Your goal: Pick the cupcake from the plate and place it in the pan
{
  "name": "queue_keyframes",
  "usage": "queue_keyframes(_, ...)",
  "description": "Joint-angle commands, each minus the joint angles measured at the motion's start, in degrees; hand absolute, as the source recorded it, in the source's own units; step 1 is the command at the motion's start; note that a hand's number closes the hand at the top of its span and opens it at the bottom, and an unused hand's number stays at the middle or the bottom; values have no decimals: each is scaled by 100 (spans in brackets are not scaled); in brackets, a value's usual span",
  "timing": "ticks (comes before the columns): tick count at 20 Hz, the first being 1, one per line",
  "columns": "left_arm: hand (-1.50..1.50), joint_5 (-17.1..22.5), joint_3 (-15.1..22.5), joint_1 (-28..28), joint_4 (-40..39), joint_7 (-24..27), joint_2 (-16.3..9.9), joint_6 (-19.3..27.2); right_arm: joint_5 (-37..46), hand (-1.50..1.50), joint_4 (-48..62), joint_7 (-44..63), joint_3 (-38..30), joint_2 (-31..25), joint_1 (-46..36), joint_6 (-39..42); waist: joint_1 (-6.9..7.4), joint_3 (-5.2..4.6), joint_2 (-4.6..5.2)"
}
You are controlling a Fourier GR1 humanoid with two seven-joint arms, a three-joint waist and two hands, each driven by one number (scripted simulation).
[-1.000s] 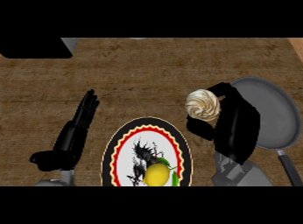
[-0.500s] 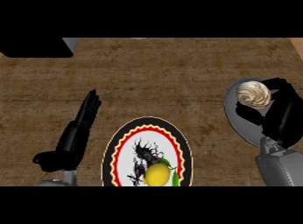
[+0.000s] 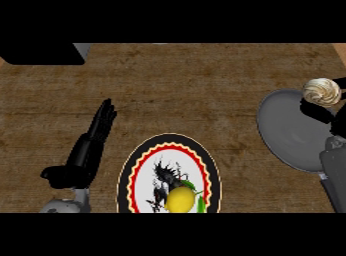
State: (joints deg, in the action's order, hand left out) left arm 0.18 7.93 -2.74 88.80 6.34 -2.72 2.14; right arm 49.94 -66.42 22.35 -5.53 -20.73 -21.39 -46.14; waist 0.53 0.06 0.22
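Left robot hand (image 3: 87, 145) rests near counter's left edge, fingers straight. Plate (image 3: 135, 167) at front edge, lemon (image 3: 180, 199) on it. Right robot hand (image 3: 337, 111) curled round cupcake (image 3: 322, 91), over pan (image 3: 290, 130) at right edge. Placing step: next, lower and let go.

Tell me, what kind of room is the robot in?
Probably a kitchen. A grey pan and a patterned plate with a lemon sit on a brown counter, and the right hand holds a cupcake over the pan.
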Motion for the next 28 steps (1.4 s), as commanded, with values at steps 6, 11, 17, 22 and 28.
queue_keyframes(6, 0, -2, 97, 123, 226, 3, -56, -136, -993, -150, 1912, -168, 1, -192, -704, 2208, 207, 3, 48)
queue_keyframes(11, 0, -82, 208, 229, 375, -139, 72, -10, -2180, -150, 2953, -1916, -820, -358, -1225, 2584, 146, 13, 38)
queue_keyframes(17, 0, 0, -21, -95, -57, 14, 59, -68, -2663, -150, 3193, -3281, -1479, -6, -1507, 1537, 80, 14, 54)
queue_keyframes(22, 0, 71, -124, 230, 44, 206, -84, -196, -3408, -150, 2554, -3466, -1899, -166, -1210, 2107, -67, -6, -33)
queue_keyframes(28, 0, 0, -198, 323, 23, 205, -144, -161, -4459, -150, 1658, -3842, -2313, -221, -133, 3408, -158, -10, -56)
